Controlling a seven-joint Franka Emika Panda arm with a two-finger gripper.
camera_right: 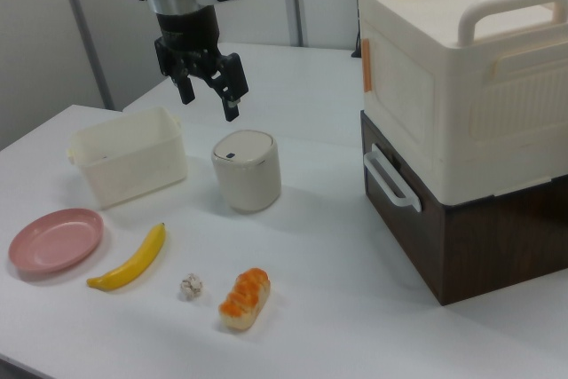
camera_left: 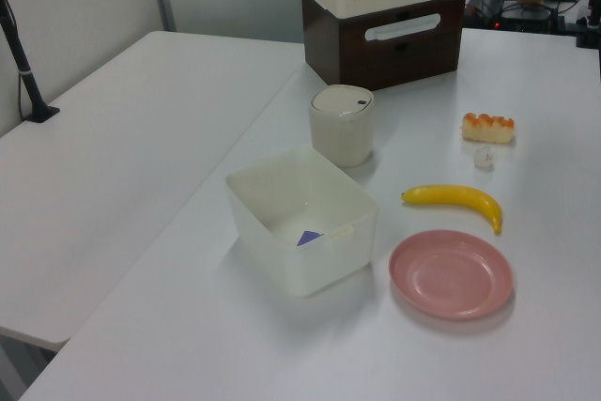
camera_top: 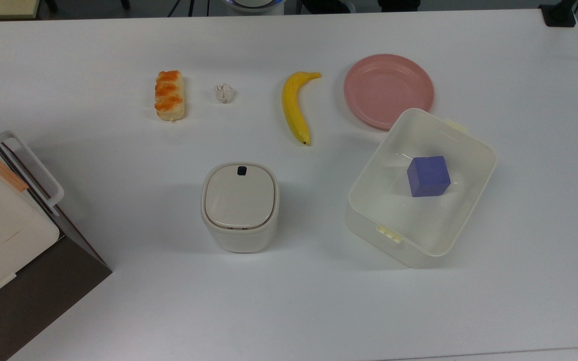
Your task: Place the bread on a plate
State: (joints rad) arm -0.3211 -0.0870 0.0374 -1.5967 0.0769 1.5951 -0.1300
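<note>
claw — spread, grasping nothing | bread — on table, well below, apart

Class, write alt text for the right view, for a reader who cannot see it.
A robot arm's open end effector hangs above a lidded cream canister on a white table. In front lie a pink plate, banana, paper ball and bread.
</note>
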